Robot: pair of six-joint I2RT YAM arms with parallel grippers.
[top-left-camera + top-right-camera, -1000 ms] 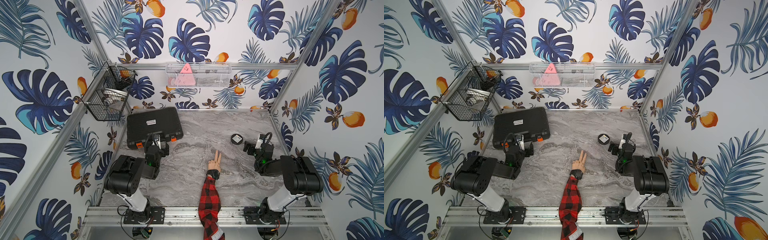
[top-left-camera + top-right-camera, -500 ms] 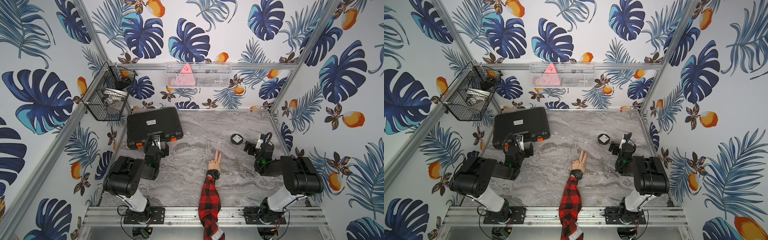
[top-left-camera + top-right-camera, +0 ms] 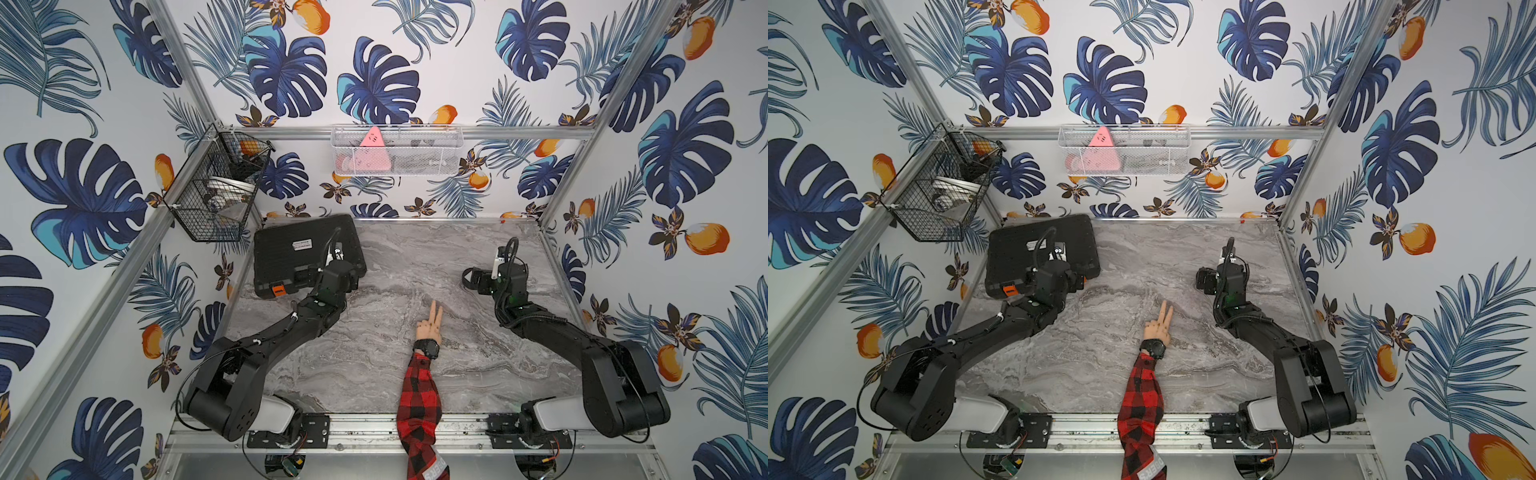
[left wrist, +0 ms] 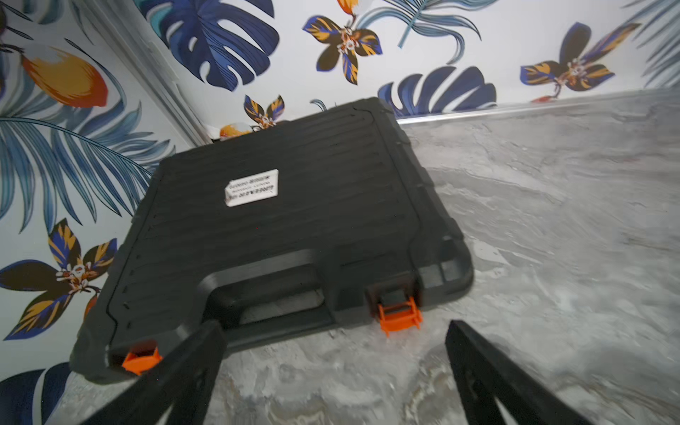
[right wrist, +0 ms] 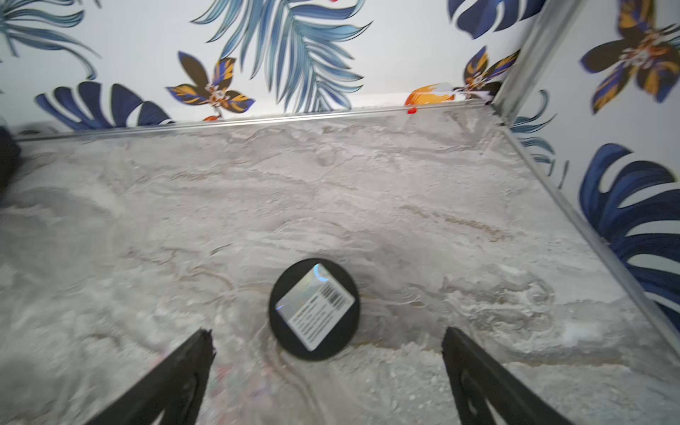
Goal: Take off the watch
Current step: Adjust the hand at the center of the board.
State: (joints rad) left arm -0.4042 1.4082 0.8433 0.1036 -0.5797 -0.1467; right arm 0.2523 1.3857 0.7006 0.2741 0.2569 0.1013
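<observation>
The watch (image 3: 427,348) (image 3: 1152,348) is black and chunky, strapped round the wrist of a mannequin arm in a red plaid sleeve (image 3: 419,399) that lies on the marble table. Its hand (image 3: 430,326) holds two fingers out towards the back. My left gripper (image 4: 333,327) is open and empty, over the table just in front of a black case, well left of the watch. My right gripper (image 5: 327,335) is open and empty too, just short of a round black tin (image 5: 314,309), to the watch's back right. Neither wrist view shows the watch.
The black case (image 3: 305,253) with orange latches (image 4: 399,316) lies at the back left. A black wire basket (image 3: 216,187) hangs on the left wall. A white mesh basket (image 3: 397,149) with a pink triangle hangs on the back wall. Metal rails edge the table.
Both arms have unfolded, lifted and reached towards the back; both wrist views are blurred by motion. The mannequin arm and the watch have not moved. Both grippers stay open.
</observation>
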